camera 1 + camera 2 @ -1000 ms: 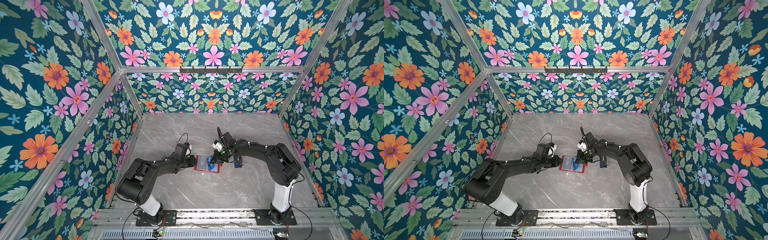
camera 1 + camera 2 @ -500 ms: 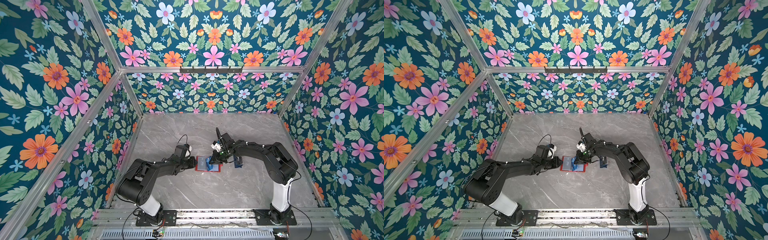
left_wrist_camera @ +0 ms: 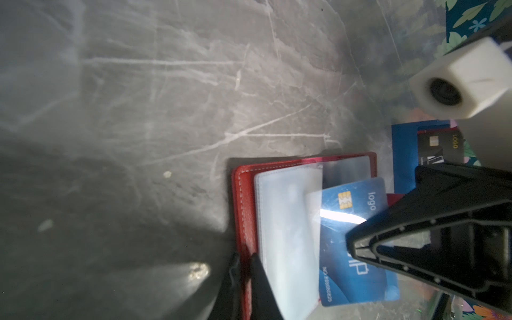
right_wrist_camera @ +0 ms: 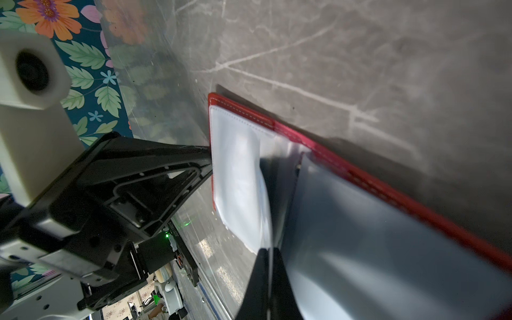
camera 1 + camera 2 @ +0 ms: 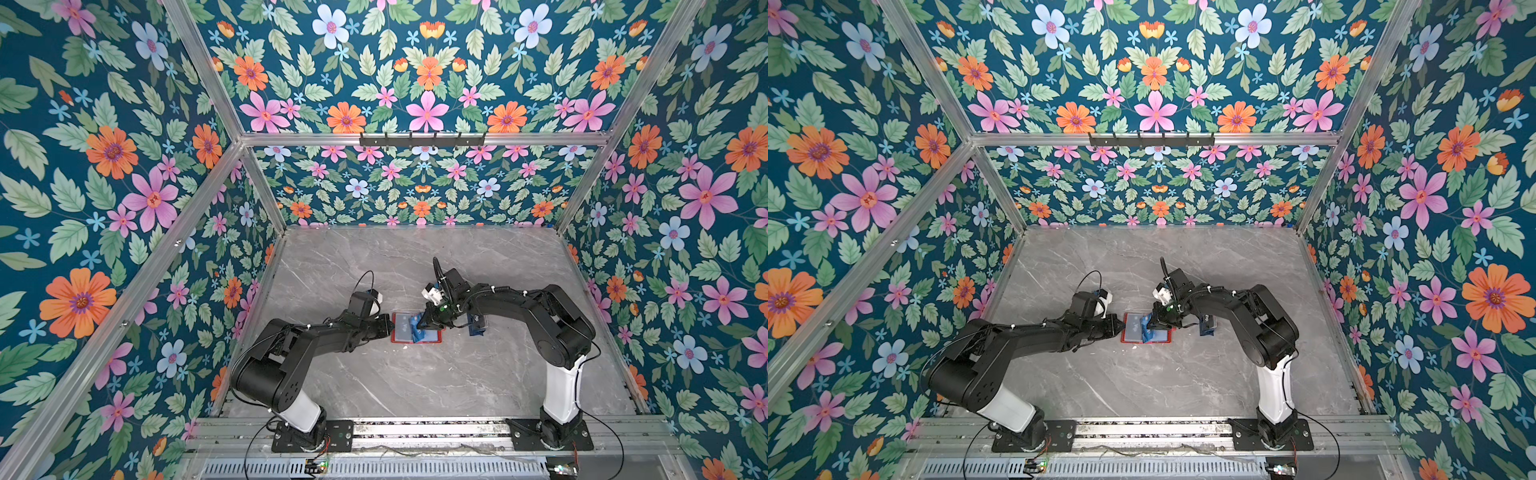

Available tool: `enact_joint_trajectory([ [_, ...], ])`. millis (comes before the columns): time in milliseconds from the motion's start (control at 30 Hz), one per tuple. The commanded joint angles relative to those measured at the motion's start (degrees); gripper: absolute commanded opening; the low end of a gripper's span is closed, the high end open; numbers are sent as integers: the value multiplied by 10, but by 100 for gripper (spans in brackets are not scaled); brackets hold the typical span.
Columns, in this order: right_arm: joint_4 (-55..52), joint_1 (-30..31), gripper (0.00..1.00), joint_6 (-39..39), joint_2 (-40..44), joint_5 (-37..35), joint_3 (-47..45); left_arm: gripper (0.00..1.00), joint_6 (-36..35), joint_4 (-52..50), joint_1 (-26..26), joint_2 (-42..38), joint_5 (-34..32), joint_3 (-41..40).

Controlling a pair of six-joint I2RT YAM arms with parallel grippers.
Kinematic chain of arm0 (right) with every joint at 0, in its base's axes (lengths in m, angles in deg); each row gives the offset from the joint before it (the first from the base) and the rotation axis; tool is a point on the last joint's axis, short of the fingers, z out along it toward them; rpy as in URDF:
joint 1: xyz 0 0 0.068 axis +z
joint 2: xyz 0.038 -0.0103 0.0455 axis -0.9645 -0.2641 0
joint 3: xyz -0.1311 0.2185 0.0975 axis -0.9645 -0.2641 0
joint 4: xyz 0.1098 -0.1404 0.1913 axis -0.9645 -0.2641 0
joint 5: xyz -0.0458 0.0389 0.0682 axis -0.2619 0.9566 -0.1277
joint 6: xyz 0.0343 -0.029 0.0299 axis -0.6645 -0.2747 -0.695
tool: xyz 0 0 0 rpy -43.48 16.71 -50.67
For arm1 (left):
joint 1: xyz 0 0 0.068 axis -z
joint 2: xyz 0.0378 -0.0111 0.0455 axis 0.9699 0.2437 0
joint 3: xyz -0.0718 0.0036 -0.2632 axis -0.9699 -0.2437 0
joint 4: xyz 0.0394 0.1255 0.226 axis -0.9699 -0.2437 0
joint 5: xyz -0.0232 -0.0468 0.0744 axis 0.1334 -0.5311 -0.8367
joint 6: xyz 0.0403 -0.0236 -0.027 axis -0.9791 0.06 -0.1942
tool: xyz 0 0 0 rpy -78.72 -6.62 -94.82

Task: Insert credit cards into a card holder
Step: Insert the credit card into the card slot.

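Card holder (image 5: 415,328) is lying open on the worktop (image 5: 415,382) | left gripper (image 3: 245,260) jaws are pinching its limp cover edge | right gripper (image 4: 268,252) jaws are clamping the blue card (image 3: 357,194) over its clear sleeves (image 3: 288,221) | card likely stiff, light, slick; best held by its trailing edge.

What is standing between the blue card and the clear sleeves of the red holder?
Nothing visible: the blue card, pinched by the right gripper, overlaps a clear sleeve of the open card holder.

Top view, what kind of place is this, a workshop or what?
Probably a purpose-built robot test booth: floral-print walls on an aluminium frame, a marble-look tabletop, and a left arm and right arm bolted to a front rail.
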Motion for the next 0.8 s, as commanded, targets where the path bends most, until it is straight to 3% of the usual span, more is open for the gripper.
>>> enact_joint_trajectory([
  [0,5,-3,0,-13,4,-26,-8,11,-3,-44,1,1,-11,-3],
  [767,72,-14,0,-50,-10,3,-27,9,-2,-43,1,3,-11,-5],
])
